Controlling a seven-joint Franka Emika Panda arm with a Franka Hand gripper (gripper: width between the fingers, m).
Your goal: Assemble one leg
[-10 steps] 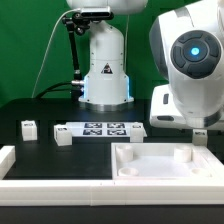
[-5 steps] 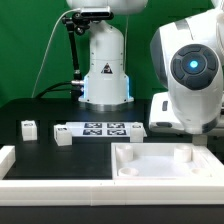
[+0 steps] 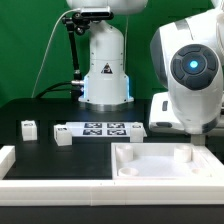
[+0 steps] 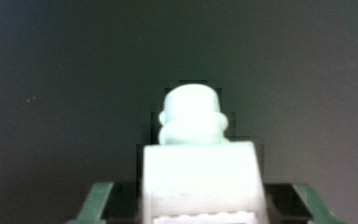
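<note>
The leg [image 4: 202, 150] is a white post. In the wrist view it fills the middle, between my gripper's [image 4: 202, 200] green fingers [image 4: 101, 200], with its rounded screw end pointing away over a dark surface. My gripper is shut on the leg. In the exterior view my gripper [image 3: 196, 142] hangs low at the right, just over the far right corner of the large white tray-shaped piece [image 3: 150, 170]. There the arm's big white housing hides most of the leg.
Two more small white legs [image 3: 29, 127] [image 3: 64, 136] stand on the black table at the exterior view's left. The marker board [image 3: 103, 129] lies beside them. A white frame edge [image 3: 15, 160] runs along the front left. The robot base [image 3: 105, 70] stands behind.
The arm has swung towards the exterior view's left and come lower. The tagged leg that showed under it a second ago is now mostly hidden. My gripper has closed on the leg.
</note>
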